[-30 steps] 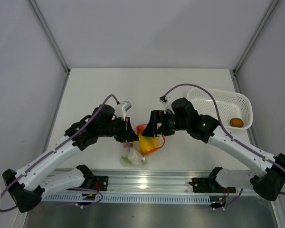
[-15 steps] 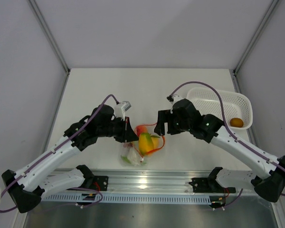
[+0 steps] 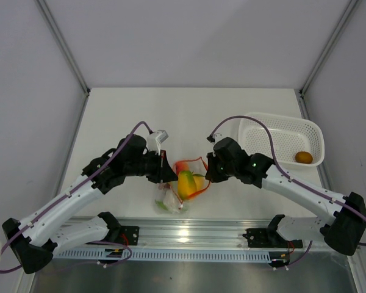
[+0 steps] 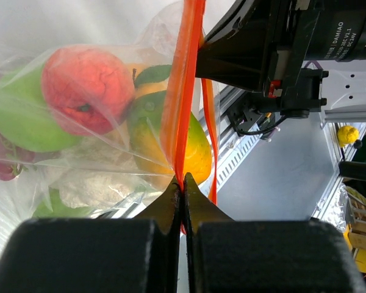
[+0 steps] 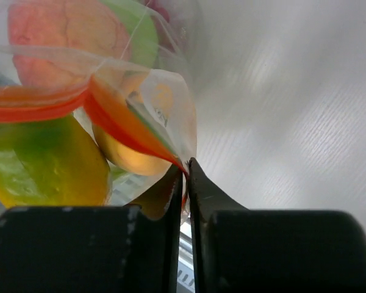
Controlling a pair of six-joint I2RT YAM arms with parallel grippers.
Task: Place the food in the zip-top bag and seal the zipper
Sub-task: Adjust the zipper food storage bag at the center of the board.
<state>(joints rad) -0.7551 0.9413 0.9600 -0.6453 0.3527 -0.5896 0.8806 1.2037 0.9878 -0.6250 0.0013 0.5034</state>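
Top external: left hand point(image 3: 169, 176) and right hand point(image 3: 208, 173) pinch one zip-top bag point(image 3: 182, 187).

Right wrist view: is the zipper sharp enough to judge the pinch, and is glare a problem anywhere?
Right wrist: zipper soft but readable at the pinch, food blurred, table washed out. Left wrist: zipper sharp, sheen on the bag. Top external: glare on the rail.

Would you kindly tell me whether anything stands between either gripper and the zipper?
Nothing visible does: the left gripper and right gripper are each shut on its own side of the open zipper. A yellow-green fruit sits in the zip-top bag's open mouth, though, and may hinder sealing.
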